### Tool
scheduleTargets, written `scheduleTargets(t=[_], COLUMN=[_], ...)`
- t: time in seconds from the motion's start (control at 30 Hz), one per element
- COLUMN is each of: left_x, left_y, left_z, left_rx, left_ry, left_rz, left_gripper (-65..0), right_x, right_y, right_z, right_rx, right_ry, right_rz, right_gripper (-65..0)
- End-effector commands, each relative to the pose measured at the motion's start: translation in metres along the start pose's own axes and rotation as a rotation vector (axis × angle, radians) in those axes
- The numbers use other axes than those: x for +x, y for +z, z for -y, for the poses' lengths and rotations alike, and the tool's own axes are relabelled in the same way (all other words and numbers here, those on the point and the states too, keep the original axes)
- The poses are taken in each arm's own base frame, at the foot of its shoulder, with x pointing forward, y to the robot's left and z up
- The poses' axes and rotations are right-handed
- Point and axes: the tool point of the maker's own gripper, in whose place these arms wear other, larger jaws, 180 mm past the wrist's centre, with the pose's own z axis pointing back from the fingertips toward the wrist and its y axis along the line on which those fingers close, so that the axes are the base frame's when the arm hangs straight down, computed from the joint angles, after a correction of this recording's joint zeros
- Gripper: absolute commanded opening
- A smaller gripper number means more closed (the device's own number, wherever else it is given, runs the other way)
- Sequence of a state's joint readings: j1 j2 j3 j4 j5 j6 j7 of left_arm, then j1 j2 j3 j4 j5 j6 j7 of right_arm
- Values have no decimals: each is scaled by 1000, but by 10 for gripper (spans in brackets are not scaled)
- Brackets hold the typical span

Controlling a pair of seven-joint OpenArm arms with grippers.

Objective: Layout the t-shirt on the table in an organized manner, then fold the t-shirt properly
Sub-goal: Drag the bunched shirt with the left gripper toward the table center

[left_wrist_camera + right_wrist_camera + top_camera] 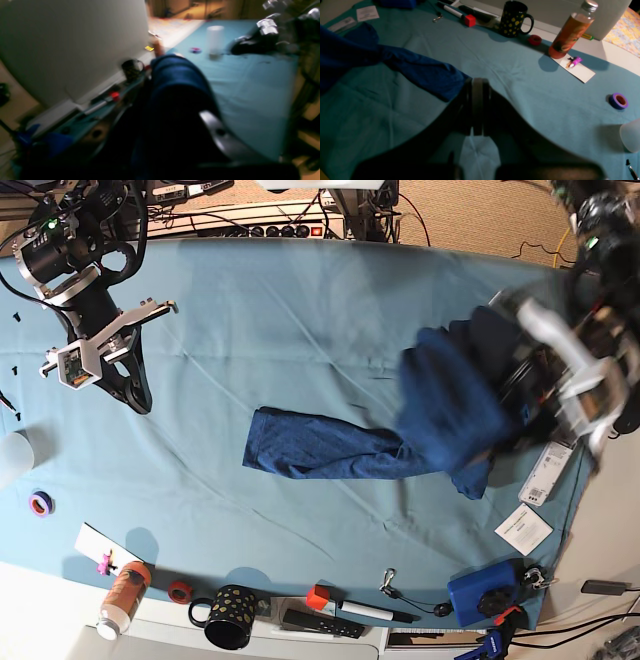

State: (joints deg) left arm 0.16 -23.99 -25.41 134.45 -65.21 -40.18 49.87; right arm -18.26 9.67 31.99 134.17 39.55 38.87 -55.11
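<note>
T-shirt (400,435) stretches lengthwise across table (300,300), bunched in clamped left gripper (520,395); right gripper (140,395) closed, empty.

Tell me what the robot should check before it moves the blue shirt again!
1. Left gripper has the t-shirt: ok, the fabric is bunched up and lifted at that arm.
2. Right gripper is free: ok, its jaws are shut on nothing, up off the table.
3. Shirt lies flat: not ok, one part trails across the teal cloth and the rest hangs crumpled.
4. Spreading space in the middle of the table: ok, only the shirt lies there.
5. Black mug, orange bottle and purple tape roll are out of the way: ok, they sit along the table edges.
6. Which part of the shirt is gripped: cannot tell, blurry.
</note>
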Motion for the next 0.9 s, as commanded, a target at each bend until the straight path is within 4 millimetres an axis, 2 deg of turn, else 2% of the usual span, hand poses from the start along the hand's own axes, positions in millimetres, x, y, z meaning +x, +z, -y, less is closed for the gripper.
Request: scheduleTargets(t=[0.0,0.07,0.1,0.37,0.47,0.57,0.73,0.8,0.87], left_x=[16,24,18,-79,-98,-88,-40,-34,-37], left_y=[-9,-31,-41,-129,-156,-173,-186,-191,-195], left_z=[2,-4,-15,-105,-134,-153,-171,-172,-171], left_rx=[-16,19,42,113,120,122,134,137,142], left_ry=[-58,-116,-114,6,64,112,47,22,0], left_rz=[58,75,60,-174,-237,-219,-154,-171,-194], left_gripper=[-650,-650,-650,-650,-650,-650,-650,-650,-650], right_x=[12,12,12,11,11,11,11,11,11], right_y=[2,2,2,2,2,2,1,1,1], right_z=[-1,-1,-1,-1,-1,-2,-5,-5,-5], right_rx=[7,7,7,6,7,7,4,4,4], right_ry=[12,12,12,12,12,4,-26,-25,-25], right_rz=[48,47,47,40,41,46,59,58,58], right_gripper=[-650,-650,-650,-650,-650,-650,-650,-650,-650])
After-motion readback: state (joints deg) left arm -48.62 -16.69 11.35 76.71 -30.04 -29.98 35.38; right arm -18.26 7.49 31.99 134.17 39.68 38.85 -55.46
